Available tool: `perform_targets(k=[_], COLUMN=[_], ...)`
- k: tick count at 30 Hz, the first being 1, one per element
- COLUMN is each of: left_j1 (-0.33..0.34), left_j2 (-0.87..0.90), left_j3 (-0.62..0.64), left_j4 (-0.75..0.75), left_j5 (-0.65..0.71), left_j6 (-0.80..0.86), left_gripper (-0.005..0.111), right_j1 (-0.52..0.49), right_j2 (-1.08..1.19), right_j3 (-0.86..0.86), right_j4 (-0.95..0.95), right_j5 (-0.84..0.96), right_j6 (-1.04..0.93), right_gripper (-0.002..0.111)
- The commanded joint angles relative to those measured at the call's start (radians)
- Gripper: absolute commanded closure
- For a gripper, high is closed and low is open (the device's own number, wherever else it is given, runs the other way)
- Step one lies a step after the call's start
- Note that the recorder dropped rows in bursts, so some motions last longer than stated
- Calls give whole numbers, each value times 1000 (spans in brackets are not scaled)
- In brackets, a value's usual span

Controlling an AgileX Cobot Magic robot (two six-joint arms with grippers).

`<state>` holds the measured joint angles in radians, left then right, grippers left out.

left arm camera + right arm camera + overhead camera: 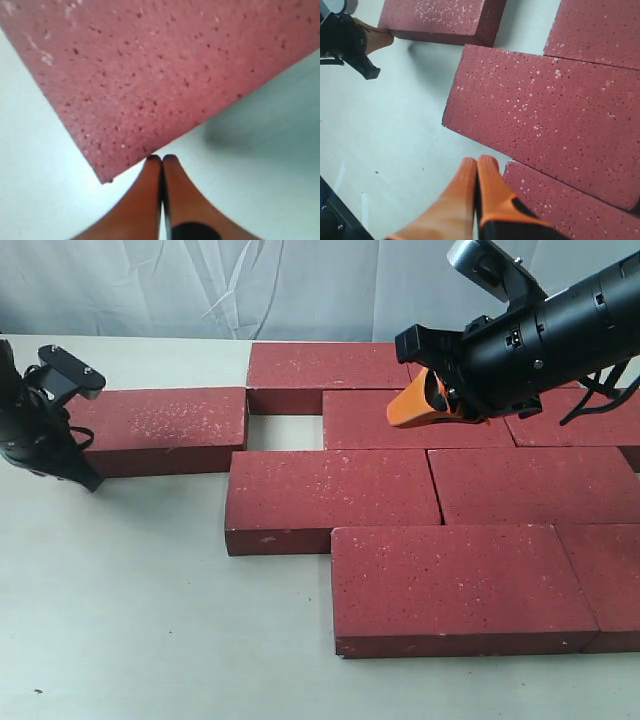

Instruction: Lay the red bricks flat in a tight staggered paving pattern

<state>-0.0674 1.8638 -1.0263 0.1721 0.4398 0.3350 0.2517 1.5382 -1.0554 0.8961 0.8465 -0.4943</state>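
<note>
Red bricks (335,498): lying flat in staggered rows on the right half of the table (120,620), most edges butted close
Outlying brick (160,428): also flat and in line with the second row from the back, but parted from it by a gap (285,432) of bare table, which is the one loose joint I can see
Left gripper (161,161): fingers pressed together and holding nothing, tips seemingly touching the outlying brick's long front side near its outer corner; likely shut to serve as a blunt pusher
Right gripper (479,164): fingers together as well, empty, raised above the laid rows, probably up there so as not to block the slide
Edges: the outlying brick's back corner sits close by the back-row brick's corner, so an off-centre push might skew it and catch there
Open room: plenty of bare table to the left and front, though the only room needed is the gap itself
</note>
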Motion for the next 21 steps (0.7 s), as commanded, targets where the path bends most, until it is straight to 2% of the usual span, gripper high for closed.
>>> perform_targets(k=[1,5,12,21], left_j1=[6,6,-37,-189], left_j2=[-68,-113,-124,-68], left_j3=[-2,-33,-123,-229], left_j4=[-23,-216,-444,-490], left_j5=[1,-18,73,47], left_j6=[-45,-40,-38,-47], left_gripper=[107,107,107,107], right_j1=[0,0,0,0], right_j2=[-9,-9,-9,-9], right_j3=[3,3,3,3], right_j4=[-9,-9,-9,-9], right_j5=[-1,-1,-1,-3], right_j6=[-9,-9,-9,-9], right_gripper=[109,109,109,109])
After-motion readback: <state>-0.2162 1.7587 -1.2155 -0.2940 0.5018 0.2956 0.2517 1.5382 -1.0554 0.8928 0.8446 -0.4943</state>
